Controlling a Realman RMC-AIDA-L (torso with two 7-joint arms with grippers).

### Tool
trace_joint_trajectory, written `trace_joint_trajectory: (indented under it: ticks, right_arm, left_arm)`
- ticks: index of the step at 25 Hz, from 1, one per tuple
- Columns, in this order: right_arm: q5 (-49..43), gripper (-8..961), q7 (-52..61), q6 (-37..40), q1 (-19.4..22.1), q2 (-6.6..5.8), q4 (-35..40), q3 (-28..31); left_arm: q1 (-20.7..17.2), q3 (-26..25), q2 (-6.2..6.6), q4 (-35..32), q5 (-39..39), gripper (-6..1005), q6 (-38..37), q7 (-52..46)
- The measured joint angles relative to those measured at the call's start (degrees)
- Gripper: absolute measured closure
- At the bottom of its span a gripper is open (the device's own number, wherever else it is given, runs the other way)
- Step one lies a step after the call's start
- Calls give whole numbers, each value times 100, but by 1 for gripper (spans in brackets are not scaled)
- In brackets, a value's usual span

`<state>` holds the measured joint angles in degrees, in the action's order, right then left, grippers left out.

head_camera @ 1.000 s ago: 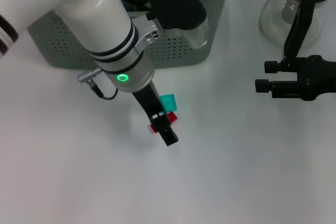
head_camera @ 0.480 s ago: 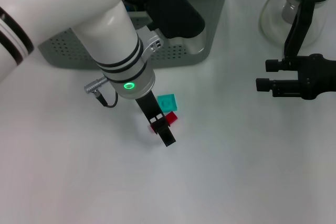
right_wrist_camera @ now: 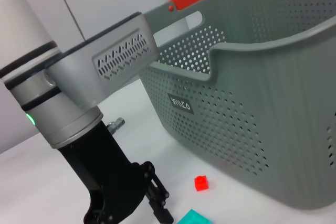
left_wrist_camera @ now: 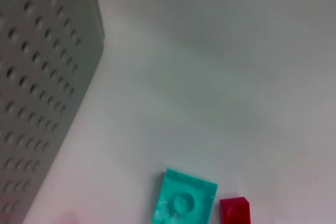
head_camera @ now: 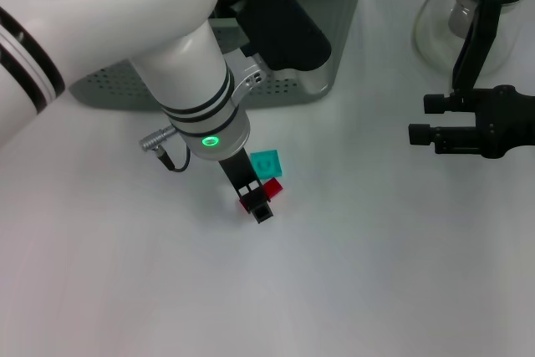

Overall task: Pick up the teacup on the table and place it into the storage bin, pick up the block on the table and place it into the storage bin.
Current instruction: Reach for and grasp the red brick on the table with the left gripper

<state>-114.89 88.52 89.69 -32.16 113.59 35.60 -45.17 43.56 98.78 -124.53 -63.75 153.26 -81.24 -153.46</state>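
Risk: your left gripper [head_camera: 257,204], jaw opening hidden, could nudge the red block [head_camera: 272,188] against the teal block [head_camera: 267,163].

A: Blocks? One teal block [head_camera: 267,162], two red blocks [head_camera: 273,187].
B: Storage bin [right_wrist_camera: 262,98] grey-green, dotted perforations, orange-red rim, black label. Table [head_camera: 376,273] white.

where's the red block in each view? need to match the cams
Head view: red block on the table, beside the teal block, at the left pincer tips.
Left wrist view: at the bottom edge, next to the teal block.
Right wrist view: out of sight; the red block before the storage bin is another one.
Shared landmark: the storage bin's perforated wall.
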Motion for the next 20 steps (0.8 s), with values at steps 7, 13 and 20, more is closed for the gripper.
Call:
trace_joint_trajectory:
  ticks: [7,13,20]
  right_arm:
    - [-4,208,-3,1,8,4,0,0]
    - [-7,208,-10,3,10,5,0,0]
    - [-5,208,-10,26,25,5,0,0]
  left_arm:
    - [-10,177,-10,18,3,398,46,-49]
    - [-9,280,-10,21,3,399,89,-87]
    - [1,344,-5,39,12,439,180,-92]
